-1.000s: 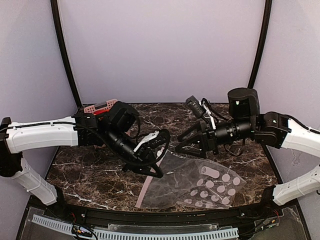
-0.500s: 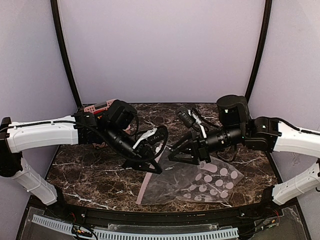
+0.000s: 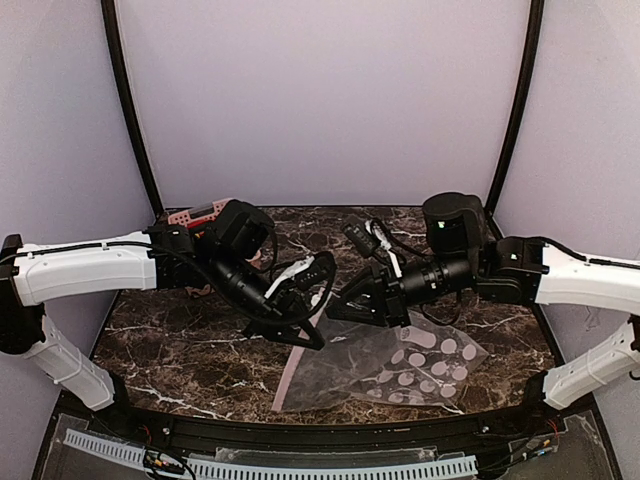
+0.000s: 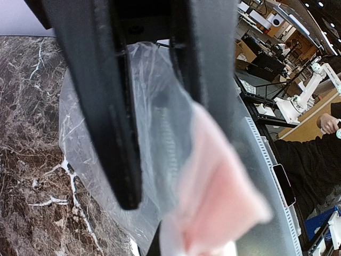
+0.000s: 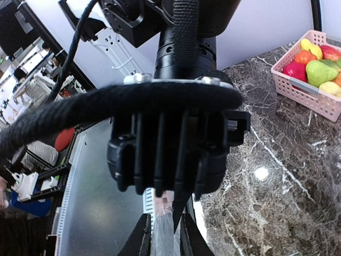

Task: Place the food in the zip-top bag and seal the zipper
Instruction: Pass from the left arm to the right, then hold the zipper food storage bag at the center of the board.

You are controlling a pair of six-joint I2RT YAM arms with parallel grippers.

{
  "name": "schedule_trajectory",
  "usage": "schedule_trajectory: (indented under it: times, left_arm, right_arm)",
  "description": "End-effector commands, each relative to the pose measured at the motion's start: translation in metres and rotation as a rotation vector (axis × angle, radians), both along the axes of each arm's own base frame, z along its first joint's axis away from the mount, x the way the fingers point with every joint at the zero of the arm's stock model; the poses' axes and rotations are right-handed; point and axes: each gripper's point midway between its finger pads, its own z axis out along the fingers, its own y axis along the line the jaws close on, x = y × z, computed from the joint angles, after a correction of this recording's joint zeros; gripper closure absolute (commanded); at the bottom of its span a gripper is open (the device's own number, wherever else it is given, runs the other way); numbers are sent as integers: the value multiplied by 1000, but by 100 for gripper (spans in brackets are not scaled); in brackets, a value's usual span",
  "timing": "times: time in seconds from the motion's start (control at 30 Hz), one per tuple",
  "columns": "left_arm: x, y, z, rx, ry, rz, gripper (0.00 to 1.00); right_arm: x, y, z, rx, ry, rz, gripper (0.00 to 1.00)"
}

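1 zip-top bag (image 3: 400, 365) lies front-centre on the table, its mouth edge pinched in my left gripper (image 4: 160, 133). My right gripper (image 5: 164, 240) straddles bag film, but I cannot tell whether it grips. At least 5 pieces of food (image 5: 319, 72) sit in 1 pink basket (image 5: 303, 88).

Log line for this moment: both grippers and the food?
left gripper shut on zip-top bag | right gripper astride bag edge | food in pink basket

No text or label can be read.

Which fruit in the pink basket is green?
The pear-shaped one in the middle of the basket; its neighbours are red, yellow or orange.
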Motion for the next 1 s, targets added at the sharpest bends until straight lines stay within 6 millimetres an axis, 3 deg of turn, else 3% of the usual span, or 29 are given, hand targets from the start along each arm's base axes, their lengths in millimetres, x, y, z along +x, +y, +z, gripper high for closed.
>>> schedule_trajectory:
  times: [0.0,0.07,0.13,0.17,0.2,0.23,0.27,0.33,0.4,0.57,0.63,0.67,0.73,0.87,0.97]
  left_arm:
    - [-4,4,2,-11,13,-15,99]
    - [-5,4,2,-10,14,-14,99]
    - [-1,3,4,-11,-1,2,99]
    - [0,4,8,-18,-13,11,90]
    - [4,3,9,-21,-37,31,71]
    - [5,4,14,-33,-54,46,60]
    - [11,4,16,-36,-83,76,39]
    - [19,7,29,-69,-126,122,22]
    - [31,12,45,-110,-144,169,15]
    - [54,22,78,-184,-151,250,13]
    - [54,20,83,-193,-140,235,26]
    - [53,19,83,-192,-132,230,35]
    - [54,15,77,-174,-108,216,43]
    - [49,11,66,-166,-50,181,44]
    - [43,10,69,-198,-23,140,44]
  right_arm:
    - [-3,6,15,67,-34,14,91]
    - [-2,5,16,78,-37,9,100]
    - [-1,4,16,84,-43,-2,100]
    - [0,4,16,86,-47,-7,100]
    - [1,3,15,85,-50,-16,100]
    - [2,2,15,87,-52,-22,100]
    - [2,2,15,89,-55,-28,100]
    - [4,0,14,88,-59,-39,100]
    - [4,-1,14,91,-63,-47,100]
    - [6,-5,13,97,-67,-67,100]
    - [5,-6,12,98,-63,-71,100]
    - [5,-7,11,96,-60,-74,100]
    - [7,-7,10,98,-59,-82,100]
    - [10,-5,10,100,-63,-98,100]
    - [11,-4,11,100,-64,-97,100]
